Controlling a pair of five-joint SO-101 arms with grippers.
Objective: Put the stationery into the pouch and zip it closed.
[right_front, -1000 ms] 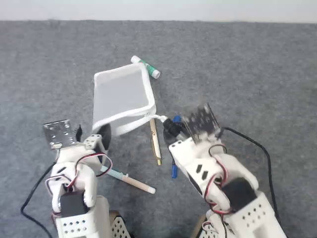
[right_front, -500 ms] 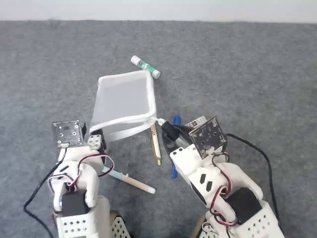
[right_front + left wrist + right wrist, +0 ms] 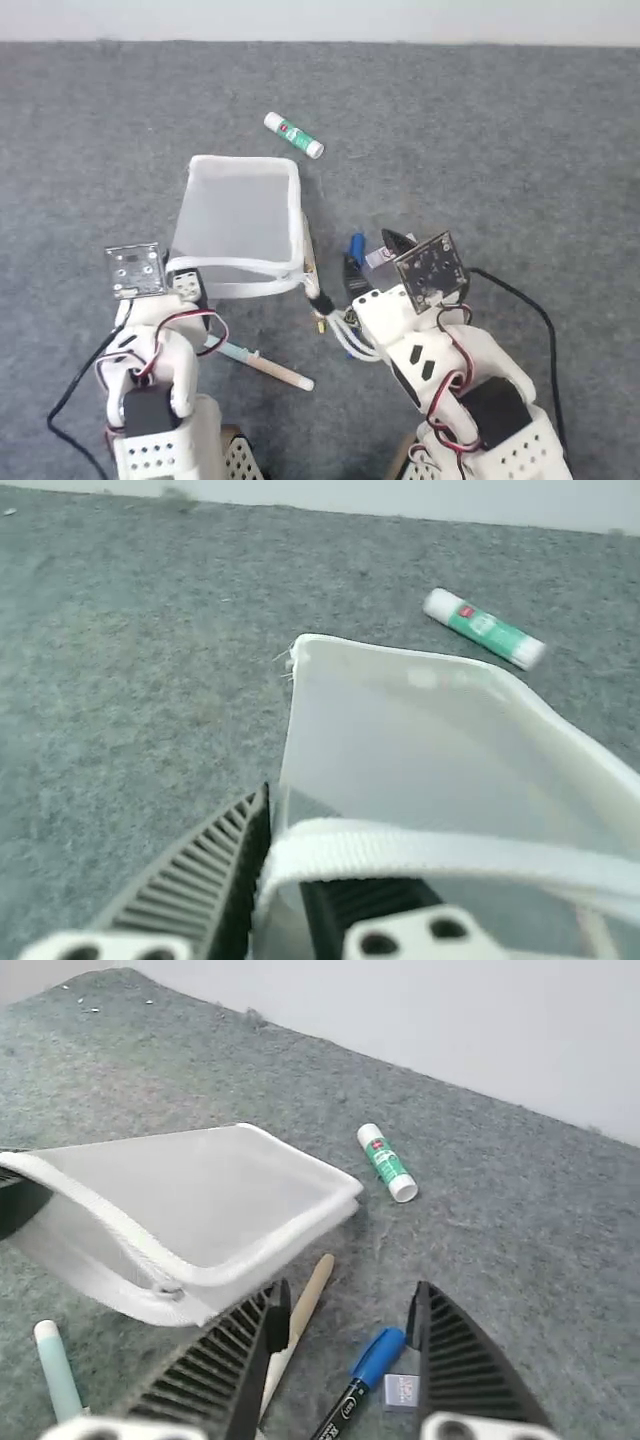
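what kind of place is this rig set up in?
Likely a lab or workshop test bench: grey felt-like mat as the work surface, plain white wall behind, mesh pouch and glue stick as test props.

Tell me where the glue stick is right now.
In the high view, the glue stick lies on the carpet beyond the far right corner of the pouch, not touching it.
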